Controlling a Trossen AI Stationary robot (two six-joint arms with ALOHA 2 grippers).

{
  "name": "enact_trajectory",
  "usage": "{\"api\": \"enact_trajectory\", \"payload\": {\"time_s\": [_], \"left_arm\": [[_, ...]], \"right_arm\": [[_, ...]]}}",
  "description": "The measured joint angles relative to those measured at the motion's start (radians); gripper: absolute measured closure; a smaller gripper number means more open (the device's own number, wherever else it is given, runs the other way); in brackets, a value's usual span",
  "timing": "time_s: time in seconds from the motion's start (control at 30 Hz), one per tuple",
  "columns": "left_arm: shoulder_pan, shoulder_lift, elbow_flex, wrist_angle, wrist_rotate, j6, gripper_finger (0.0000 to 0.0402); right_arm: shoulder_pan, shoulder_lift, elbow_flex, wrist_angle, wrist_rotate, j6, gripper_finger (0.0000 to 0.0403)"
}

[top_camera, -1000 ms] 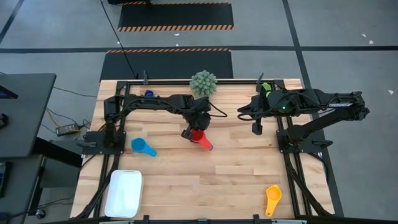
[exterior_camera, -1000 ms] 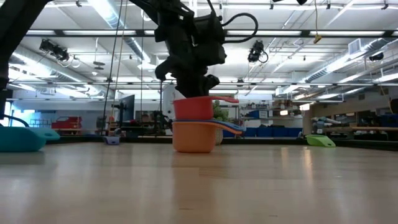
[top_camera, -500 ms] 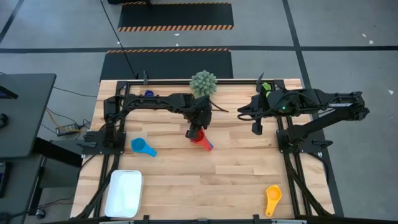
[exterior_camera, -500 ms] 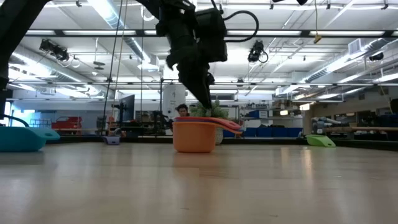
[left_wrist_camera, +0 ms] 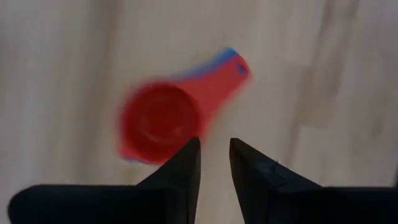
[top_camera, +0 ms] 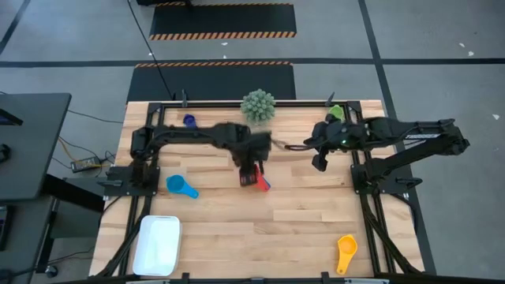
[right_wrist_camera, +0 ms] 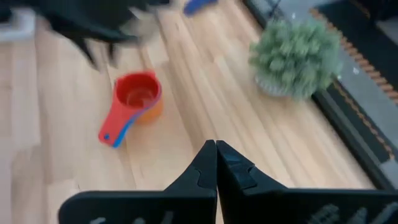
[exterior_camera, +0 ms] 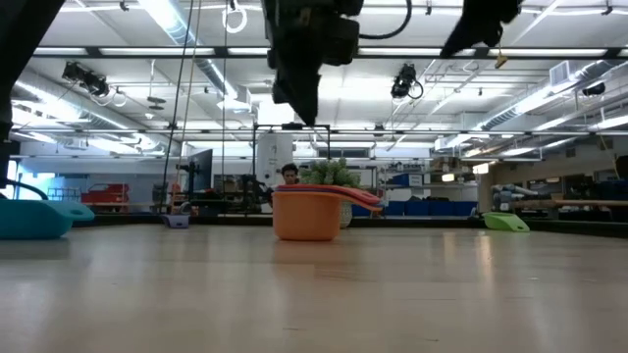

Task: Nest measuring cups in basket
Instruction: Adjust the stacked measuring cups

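My fingers point(left_wrist_camera: 249, 177) are black. Below them a red measuring cup point(left_wrist_camera: 158, 121) nests in an orange cup point(exterior_camera: 306, 216) — blue handle showing under it. Light-blue cup point(top_camera: 182, 186), yellow cup point(top_camera: 346, 251), white basket point(top_camera: 158, 244) — all on pale striped wood table point(top_camera: 300, 221); green spiky plant point(top_camera: 258, 105).

Red cup point(exterior_camera: 316, 192), a second ago held above the orange cup point(exterior_camera: 306, 216) by the left gripper point(left_wrist_camera: 214, 158), now sits nested inside it (only its rim and handle show). That gripper has let go, fingers point(left_wrist_camera: 186, 163) slightly parted, and risen clear above the stack. Right gripper point(top_camera: 317, 163) has shifted slightly toward the table's middle.
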Motion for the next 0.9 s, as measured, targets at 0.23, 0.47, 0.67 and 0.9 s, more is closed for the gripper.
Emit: {"api": "enact_trajectory", "payload": {"time_s": [0.23, 0.47, 0.67, 0.9], "left_arm": [[-0.193, 0.000, -0.048, 0.025, -0.067, -0.244, 0.0315], [-0.339, 0.000, -0.094, 0.058, -0.303, -0.435, 0.0357], [-0.390, 0.001, -0.151, 0.095, -0.497, -0.495, 0.0396], [-0.384, 0.001, -0.308, 0.378, -0.528, -0.541, 0.0399]], "right_arm": [[-0.038, 0.000, -0.148, 0.117, -0.078, 0.000, 0.0402], [-0.063, 0.000, -0.258, 0.309, -0.173, 0.021, 0.0402], [-0.072, 0.000, -0.363, 0.428, -0.170, 0.182, 0.0402], [-0.079, 0.043, -0.476, 0.600, -0.170, 0.306, 0.0402]]}}
